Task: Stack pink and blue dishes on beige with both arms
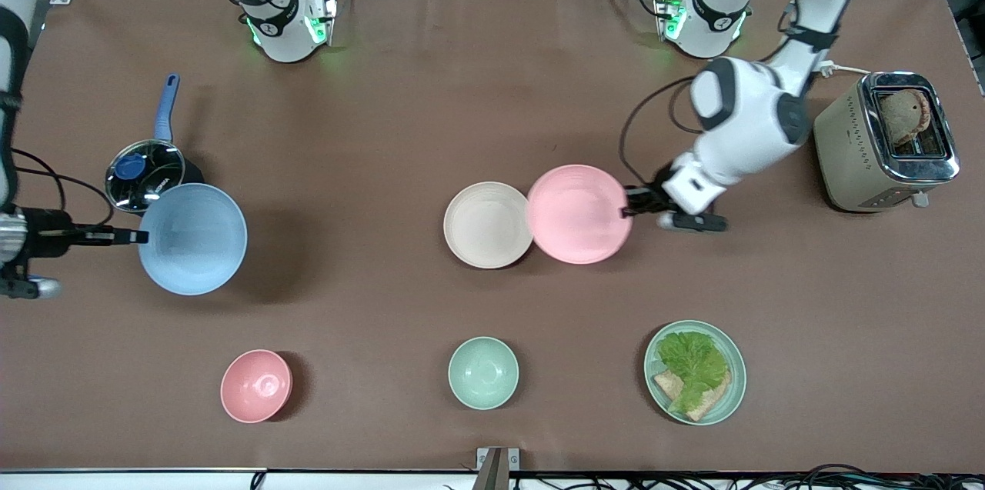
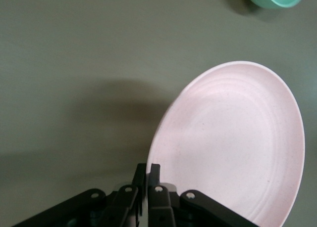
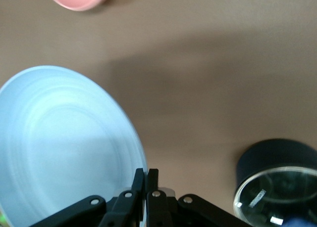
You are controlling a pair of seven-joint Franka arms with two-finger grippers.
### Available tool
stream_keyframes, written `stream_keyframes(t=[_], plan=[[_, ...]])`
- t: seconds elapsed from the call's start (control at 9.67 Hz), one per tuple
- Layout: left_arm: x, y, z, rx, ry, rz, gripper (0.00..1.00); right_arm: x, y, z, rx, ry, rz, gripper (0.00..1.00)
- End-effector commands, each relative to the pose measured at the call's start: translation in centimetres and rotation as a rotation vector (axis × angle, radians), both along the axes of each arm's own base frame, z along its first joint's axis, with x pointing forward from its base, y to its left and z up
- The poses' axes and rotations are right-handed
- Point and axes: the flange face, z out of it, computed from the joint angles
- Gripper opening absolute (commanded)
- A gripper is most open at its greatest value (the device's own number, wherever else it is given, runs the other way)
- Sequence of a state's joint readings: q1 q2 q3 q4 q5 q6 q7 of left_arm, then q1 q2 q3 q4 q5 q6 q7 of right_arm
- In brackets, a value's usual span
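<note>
My left claw (image 1: 632, 201) is pinching the pink plate (image 1: 577, 214) by its rim, overlapping the beige plate (image 1: 487, 225). Right claw (image 1: 131, 236) is clamping the blue plate (image 1: 192, 238) above the surface, beside the pot (image 1: 146, 175). Next I'm probably centring pink over beige, then releasing.

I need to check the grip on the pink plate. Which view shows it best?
The left wrist view: the left hand pinches the pink plate at its rim, close up. The front view shows the whole plate overlapping the beige plate, with the grip small. The right wrist view shows none of it.
</note>
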State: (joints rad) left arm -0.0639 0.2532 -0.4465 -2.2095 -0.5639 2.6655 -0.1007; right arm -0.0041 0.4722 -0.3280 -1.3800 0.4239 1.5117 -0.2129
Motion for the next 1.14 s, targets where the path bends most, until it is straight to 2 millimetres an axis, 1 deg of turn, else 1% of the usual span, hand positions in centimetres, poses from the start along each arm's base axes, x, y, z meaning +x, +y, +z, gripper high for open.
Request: stream_keyframes(t=[0.0,0.1,0.21,0.31,0.41,0.62,0.72,0.83,0.93,1.03], plan=[[-0.4,-5.5,-3.6,-0.020,0.033,0.059,0.00,-0.5,7.0,5.1,-0.019,-0.008,-0.032,0.01],[-0.7,-7.7,-4.6,0.005,0.061,0.077,0.00,-0.8,11.1,6.8,-0.072,-0.008,0.004,0.01],[-0.5,-8.9,-5.2,0.040,0.059,0.093,0.00,-1.6,16.1,7.9,-0.091,0.006,0.018,0.01],[-0.7,-10.2,-5.6,0.078,0.051,0.117,0.00,-2.1,20.5,7.3,-0.091,0.043,0.002,0.01],[-1.2,-11.2,-6.0,0.108,0.038,0.134,0.00,-2.4,24.3,6.7,-0.084,0.049,0.008,0.01],[-2.6,-13.6,-6.3,0.141,0.009,0.163,0.00,-3.5,31.0,3.9,-0.072,0.040,-0.015,0.01],[-3.9,-15.0,-6.6,0.156,-0.004,0.171,0.00,-4.3,34.1,1.7,-0.062,0.023,-0.019,0.01],[-4.8,-15.6,-7.5,0.177,-0.021,0.179,0.01,-4.8,35.7,-0.1,-0.055,0.005,-0.022,0.01],[-5.3,-15.8,-7.7,0.190,-0.051,0.195,0.04,-5.5,37.4,-1.4,-0.046,-0.014,-0.022,0.01],[-5.6,-15.8,-8.5,0.199,-0.062,0.208,0.21,-6.0,38.7,-2.2,-0.035,-0.036,-0.017,0.01]])
